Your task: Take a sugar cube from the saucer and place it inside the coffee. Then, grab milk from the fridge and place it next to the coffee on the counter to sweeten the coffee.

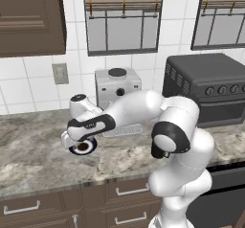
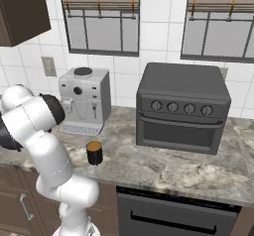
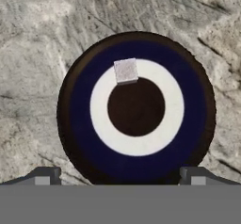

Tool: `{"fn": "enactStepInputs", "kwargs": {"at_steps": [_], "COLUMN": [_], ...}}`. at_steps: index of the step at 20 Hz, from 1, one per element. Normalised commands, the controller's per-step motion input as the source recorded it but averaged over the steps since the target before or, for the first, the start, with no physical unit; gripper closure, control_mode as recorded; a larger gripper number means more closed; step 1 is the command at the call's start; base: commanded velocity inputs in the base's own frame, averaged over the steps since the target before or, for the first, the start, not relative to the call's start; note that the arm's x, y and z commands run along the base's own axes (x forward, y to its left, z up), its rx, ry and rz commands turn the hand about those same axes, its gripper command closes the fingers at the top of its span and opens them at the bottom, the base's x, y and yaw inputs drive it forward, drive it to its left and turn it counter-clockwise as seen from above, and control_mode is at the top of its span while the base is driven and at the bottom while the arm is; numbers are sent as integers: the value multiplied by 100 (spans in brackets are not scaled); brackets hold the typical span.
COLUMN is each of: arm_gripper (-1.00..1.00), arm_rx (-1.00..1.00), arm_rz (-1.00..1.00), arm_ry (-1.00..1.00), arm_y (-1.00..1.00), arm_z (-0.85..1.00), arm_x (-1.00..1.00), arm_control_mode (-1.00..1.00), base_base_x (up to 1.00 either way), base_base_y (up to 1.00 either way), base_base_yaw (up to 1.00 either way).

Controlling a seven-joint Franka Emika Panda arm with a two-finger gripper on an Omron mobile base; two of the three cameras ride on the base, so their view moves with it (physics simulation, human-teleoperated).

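The saucer (image 3: 136, 108), dark navy with a white ring around a dark centre, lies on the counter (image 3: 33, 53) straight below my hand. The sugar cube (image 3: 126, 71), small and pale, rests on the white ring at its upper left. My gripper (image 3: 120, 177) hangs open above the saucer, one fingertip at each side of its near rim and nothing between them. From the left base view, my hand hovers just over the saucer (image 1: 82, 147) and covers part of it. The coffee (image 2: 94, 152), a black mug with brown liquid, stands on the counter (image 2: 163, 173). The milk and the fridge are out of view.
A grey coffee machine (image 2: 83, 101) stands against the tiled wall behind the mug. A dark toaster oven (image 2: 182, 108) with knobs sits to its right. Drawers with silver handles (image 1: 21, 208) run under the counter edge.
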Motion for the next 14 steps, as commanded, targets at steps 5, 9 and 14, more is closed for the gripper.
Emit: {"fn": "enactStepInputs", "kwargs": {"at_steps": [5, 9, 14], "arm_gripper": [-100, -100, -100], "arm_rx": [0, 0, 0], "arm_rz": [0, 0, 0], "arm_ry": [0, 0, -1], "arm_y": [7, 7, 10], "arm_z": [-7, -6, -15], "arm_x": [20, 17, 11], "arm_control_mode": [-100, -100, -100], "base_base_x": [0, 0, 0], "base_base_y": [0, 0, 0], "base_base_yaw": [0, 0, 0]}}
